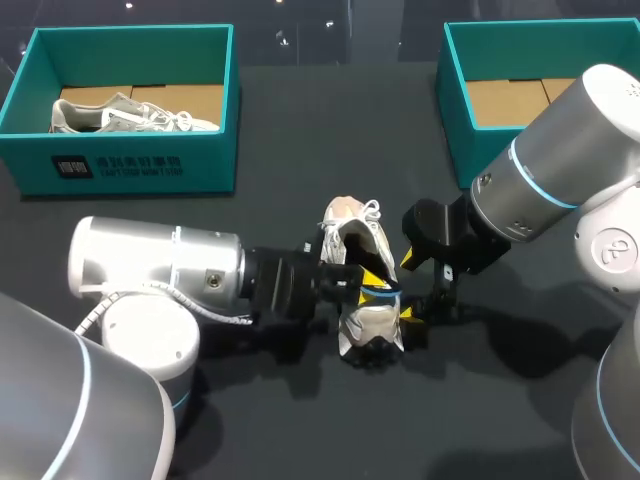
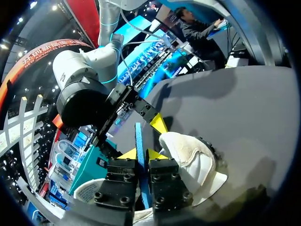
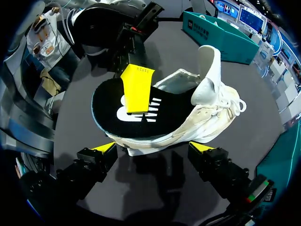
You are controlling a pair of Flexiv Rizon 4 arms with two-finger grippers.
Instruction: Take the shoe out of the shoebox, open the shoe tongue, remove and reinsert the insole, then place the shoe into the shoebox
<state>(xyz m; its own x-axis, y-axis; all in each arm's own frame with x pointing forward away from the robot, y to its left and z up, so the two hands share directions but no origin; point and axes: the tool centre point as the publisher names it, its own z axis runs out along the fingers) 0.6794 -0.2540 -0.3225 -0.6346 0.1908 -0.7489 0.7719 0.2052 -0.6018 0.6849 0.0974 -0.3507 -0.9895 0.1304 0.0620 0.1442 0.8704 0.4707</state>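
A dark matte table (image 1: 300, 130) spreads below.

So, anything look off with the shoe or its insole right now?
The insole is not seated: it stands up out of the opening of the shoe, its heel end raised, pinched by the left gripper. The tongue stands upright. That fits the insole step; no damage shows.

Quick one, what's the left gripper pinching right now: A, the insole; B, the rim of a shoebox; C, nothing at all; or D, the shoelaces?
A: the left gripper is shut on the thin edge of the insole, which stands partly out of the shoe.
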